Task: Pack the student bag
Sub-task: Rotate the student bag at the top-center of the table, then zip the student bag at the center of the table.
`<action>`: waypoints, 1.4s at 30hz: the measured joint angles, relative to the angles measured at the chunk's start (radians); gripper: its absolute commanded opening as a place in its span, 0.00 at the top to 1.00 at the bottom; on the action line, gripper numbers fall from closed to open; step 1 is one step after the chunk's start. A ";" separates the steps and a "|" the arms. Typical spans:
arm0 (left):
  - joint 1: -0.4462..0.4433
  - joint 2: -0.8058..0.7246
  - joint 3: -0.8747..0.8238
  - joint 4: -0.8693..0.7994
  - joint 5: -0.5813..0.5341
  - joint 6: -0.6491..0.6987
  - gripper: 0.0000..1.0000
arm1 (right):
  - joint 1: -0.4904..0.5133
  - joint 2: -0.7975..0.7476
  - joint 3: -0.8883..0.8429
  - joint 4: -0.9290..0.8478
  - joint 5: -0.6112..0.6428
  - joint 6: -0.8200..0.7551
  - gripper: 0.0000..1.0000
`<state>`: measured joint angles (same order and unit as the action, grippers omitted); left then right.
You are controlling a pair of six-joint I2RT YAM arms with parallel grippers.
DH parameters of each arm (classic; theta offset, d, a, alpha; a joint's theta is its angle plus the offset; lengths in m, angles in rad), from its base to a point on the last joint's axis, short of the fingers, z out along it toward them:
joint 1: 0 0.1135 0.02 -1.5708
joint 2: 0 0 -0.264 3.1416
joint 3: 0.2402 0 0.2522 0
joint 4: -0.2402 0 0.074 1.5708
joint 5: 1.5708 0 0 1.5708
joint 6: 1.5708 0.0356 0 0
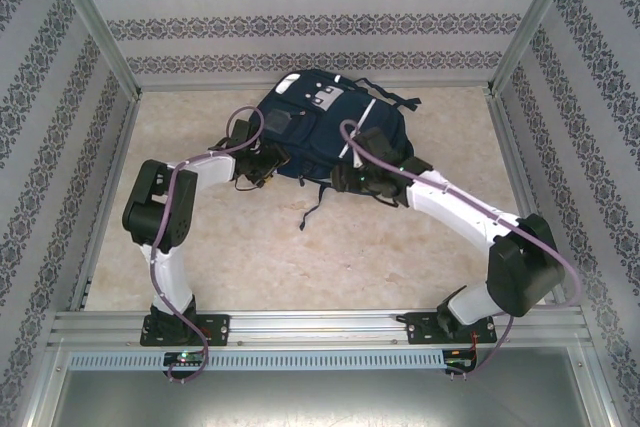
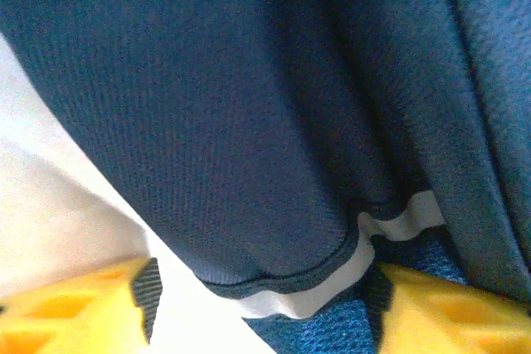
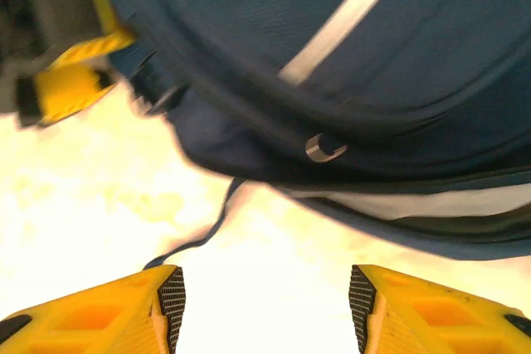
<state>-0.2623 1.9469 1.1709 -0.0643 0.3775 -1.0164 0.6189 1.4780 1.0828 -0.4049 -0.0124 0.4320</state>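
student bag: the navy student bag (image 1: 318,122) lies flat at the far middle of the desk (image 1: 260,257), with its grey-white patches toward the back wall and dark straps trailing toward the arms.
bag contents: the inside is hidden, so I cannot tell what it holds.
bag details: the right wrist view shows a white stripe (image 3: 348,18), a metal zipper ring (image 3: 323,148) and a thin strap (image 3: 195,242) lying on the desk.
left arm: the elbow is raised out to the left and the forearm reaches inward to the bag's near-left edge.
left gripper: the left gripper (image 1: 262,165) is released. Its 2 yellow fingers (image 2: 75,308) are spread wide, and the bag's navy hem (image 2: 282,279) hangs between them, unclamped.
right arm: it sweeps in from the right, with the wrist at the bag's near-right edge.
right gripper: the right gripper (image 3: 265,300) is released, with bare desk between its 2 fingers. The bag's lower edge is just ahead, not touching.
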 measured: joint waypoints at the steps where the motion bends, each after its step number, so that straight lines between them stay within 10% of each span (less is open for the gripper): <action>1: -0.003 0.011 0.000 0.023 0.000 -0.010 0.56 | 0.027 0.000 -0.007 0.010 0.010 0.003 0.44; 6: -0.013 0.019 -0.007 0.082 -0.019 -0.054 1.00 | 0.150 0.020 -0.014 0.089 0.072 0.006 0.40; 22: -0.165 -0.280 -0.070 -0.143 -0.226 -0.132 1.00 | 0.261 0.054 -0.120 0.214 0.209 0.006 0.54; 42: -0.249 -0.306 -0.047 -0.289 -0.311 -0.204 1.00 | 0.309 0.296 -0.089 0.402 0.408 0.067 0.52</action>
<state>-0.5117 1.6405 1.1244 -0.3531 0.0662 -1.2201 0.9276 1.7737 0.9936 -0.0025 0.3954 0.4988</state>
